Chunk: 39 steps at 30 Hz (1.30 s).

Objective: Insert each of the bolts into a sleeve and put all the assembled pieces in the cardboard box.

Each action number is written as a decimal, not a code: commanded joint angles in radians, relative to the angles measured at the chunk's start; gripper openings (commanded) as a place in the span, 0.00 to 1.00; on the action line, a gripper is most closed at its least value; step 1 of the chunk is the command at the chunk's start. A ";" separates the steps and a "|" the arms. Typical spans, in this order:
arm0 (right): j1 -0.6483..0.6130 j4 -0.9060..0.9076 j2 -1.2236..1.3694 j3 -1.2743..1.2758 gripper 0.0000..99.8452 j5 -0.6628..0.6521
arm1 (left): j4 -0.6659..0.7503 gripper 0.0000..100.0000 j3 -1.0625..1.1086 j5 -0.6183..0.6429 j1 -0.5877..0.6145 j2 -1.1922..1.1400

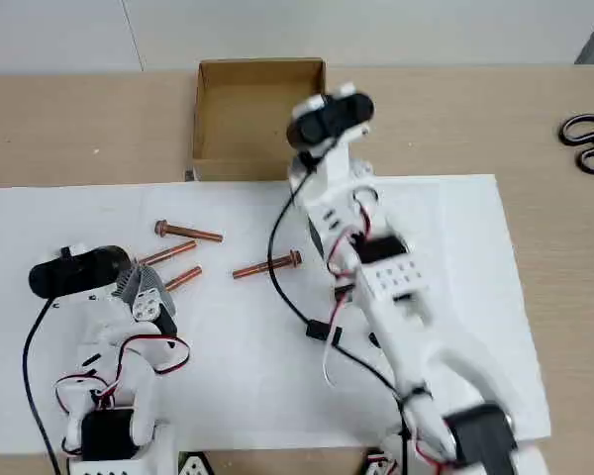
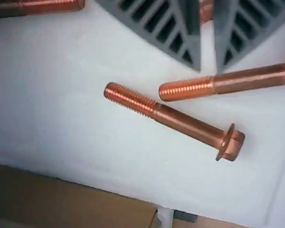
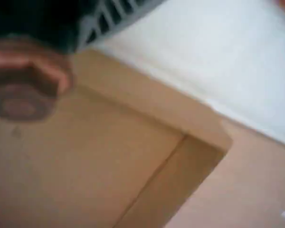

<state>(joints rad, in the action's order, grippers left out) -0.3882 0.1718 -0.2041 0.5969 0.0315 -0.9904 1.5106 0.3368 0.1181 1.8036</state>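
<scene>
Three copper bolts [image 1: 188,233] [image 1: 168,253] [image 1: 267,265] lie loose on the white sheet [image 1: 455,228]. A fourth bolt [image 1: 183,278] sticks out from my left gripper [image 1: 150,287]. In the left wrist view, the grey fingers [image 2: 180,28] stand close together with that bolt [image 2: 206,9] in the narrow gap. My right gripper [image 1: 307,158] hangs over the near right corner of the cardboard box [image 1: 213,109]. In the right wrist view, the right gripper [image 3: 42,57] is shut on a blurred copper bolt head [image 3: 23,90] beside something dark, above the box floor [image 3: 85,171].
Black scissors [image 1: 586,139] lie at the far right on the wooden table. The right arm's body stretches across the sheet's middle and right. Open sheet lies between the two arms.
</scene>
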 commanded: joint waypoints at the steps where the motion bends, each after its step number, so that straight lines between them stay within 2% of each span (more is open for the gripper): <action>1: 0.012 -0.030 0.079 -0.207 0.00 0.006 | -0.003 0.01 -0.004 -0.009 -0.003 0.011; 6: 0.012 -0.027 0.188 -0.402 0.00 -0.002 | -0.003 0.01 -0.004 -0.009 -0.003 0.011; 11: 0.018 -0.027 0.321 -0.545 0.00 -0.078 | -0.043 0.01 -0.004 -0.009 -0.003 0.011; 15: 0.041 -0.027 0.455 -0.689 0.00 -0.080 | -0.100 0.01 -0.005 -0.008 0.002 0.012; 22: 0.070 -0.027 0.665 -0.899 0.00 -0.081 | -0.104 0.01 -0.010 -0.011 0.003 0.012; 30: 0.074 -0.031 0.806 -0.970 0.01 -0.144 | -0.104 0.01 -0.010 -0.011 0.003 0.012; 36: 0.076 -0.027 0.837 -0.971 0.01 -0.144 | -0.104 0.01 -0.010 -0.011 0.003 0.012; 39: 0.076 -0.016 0.848 -0.970 0.05 -0.146 | -0.104 0.01 -0.010 -0.011 0.003 0.012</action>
<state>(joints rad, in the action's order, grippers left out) -0.3237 0.1718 0.6659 -0.3038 -0.1005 -1.0902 1.5106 0.3368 0.1181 1.8036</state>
